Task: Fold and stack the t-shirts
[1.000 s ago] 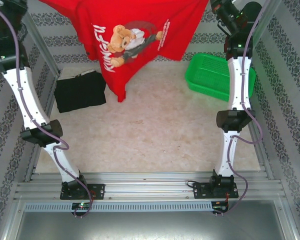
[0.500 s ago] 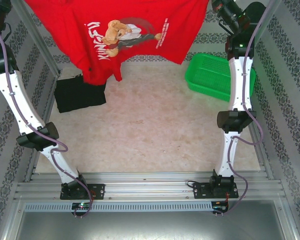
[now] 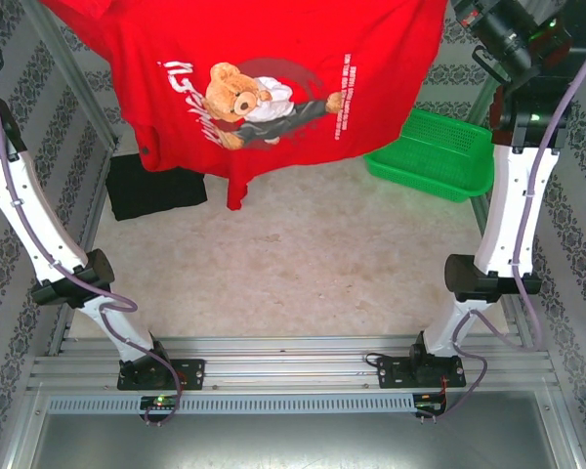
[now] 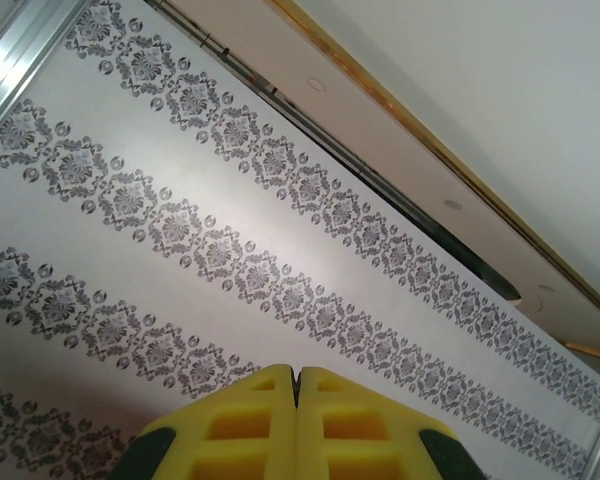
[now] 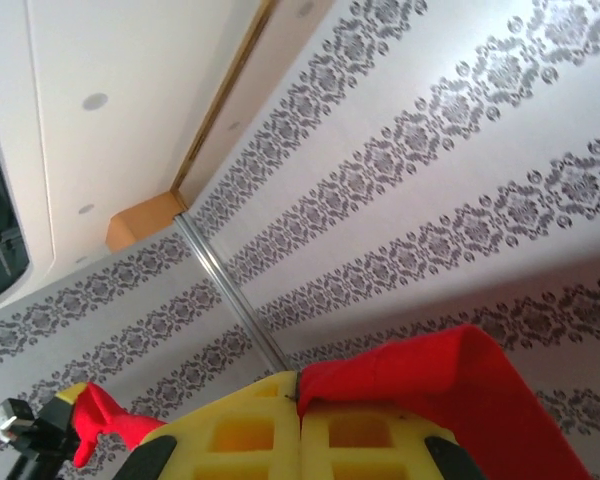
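Red t-shirt (image 3: 371,59) lifted, spread wider, bear print (image 3: 244,103) showing; right gripper (image 5: 299,388) clamps it; left gripper (image 4: 296,378) closed.

A robot test cell: aluminium frame rails (image 3: 293,357) and wallpapered panels (image 3: 576,254) enclose the table (image 3: 303,264).

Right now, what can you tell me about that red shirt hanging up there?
The red t-shirt is soft cloth, bright red, with a brown teddy-bear print and white lettering facing the overhead camera. It hangs spread wide in the air above the table, a narrow flap drooping lowest. The right gripper is shut on a fold of it; what holds its other top corner cannot be told.
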`<state>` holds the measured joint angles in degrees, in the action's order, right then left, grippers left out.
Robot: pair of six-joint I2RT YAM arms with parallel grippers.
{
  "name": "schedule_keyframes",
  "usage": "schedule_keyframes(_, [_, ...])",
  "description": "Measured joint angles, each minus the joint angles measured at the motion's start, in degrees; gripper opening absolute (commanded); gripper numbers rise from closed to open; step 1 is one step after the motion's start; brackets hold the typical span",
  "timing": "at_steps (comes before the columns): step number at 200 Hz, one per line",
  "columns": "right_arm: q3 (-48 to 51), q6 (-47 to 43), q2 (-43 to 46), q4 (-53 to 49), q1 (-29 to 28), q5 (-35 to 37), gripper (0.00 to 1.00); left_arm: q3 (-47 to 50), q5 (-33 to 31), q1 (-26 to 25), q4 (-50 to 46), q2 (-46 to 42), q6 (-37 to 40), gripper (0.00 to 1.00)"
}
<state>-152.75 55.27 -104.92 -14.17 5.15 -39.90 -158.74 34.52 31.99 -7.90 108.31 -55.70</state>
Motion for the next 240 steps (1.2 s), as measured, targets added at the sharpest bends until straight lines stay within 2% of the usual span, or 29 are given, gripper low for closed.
schedule_keyframes(21, [-3.67, 0.26, -3.3, 0.35, -0.07, -0.04, 0.0, 0.11, 0.44, -0.04, 1.68, 2.12, -1.88, 0.0])
schedule_keyframes(58, [-10.43, 5.01, -15.78, 2.64, -0.13, 0.42, 0.0, 0.26, 3.23, -2.12, 4.22, 8.52, -6.36, 0.0])
schedule_keyframes(91, [-10.58, 14.16, -25.88, 10.97, -0.13, 3.91, 0.0, 0.37, 3.41, -6.64, 5.09, 13.92, -8.59, 0.0])
schedule_keyframes(115, [-11.13, 20.55, -31.45, 19.47, -0.11, 7.61, 0.0, 0.15, 2.6, -8.28, 9.27, 17.55, -12.02, 0.0])
schedule_keyframes(155, [-11.87, 26.97, -32.96, 29.86, -0.09, 9.92, 0.0, -0.31, 0.26, -8.37, 17.0, 20.26, -15.56, 0.0])
schedule_keyframes(182, [-10.78, 30.23, -31.69, 34.84, 0.72, 7.43, 0.0, -0.15, 1.46, -8.04, 25.03, 20.24, -18.03, 0.0])
schedule_keyframes(195, [-6.54, 31.65, -29.79, 37.09, 1.44, 3.5, 0.0, 2.64, 3.8, -7.61, 28.74, 19.12, -18.73, 0.0])
schedule_keyframes(207, [2.86, 31.8, -25.75, 39.15, 1.79, -0.35, 0.0, 11.82, 6.19, -7.15, 32.52, 15.19, -19.08, 0.0])
schedule_keyframes(218, [18.27, 28.98, -18.69, 38.93, 1.75, -2.49, 0.0, 25.16, 8.0, -6.73, 34.27, 8.96, -17.86, 0.0])
schedule_keyframes(240, [46.45, 17.73, -5.49, 29.94, 1.31, -3.58, 0.0, 56.04, 10.6, -6.01, 34.01, -5.55, -11.37, 0.0])
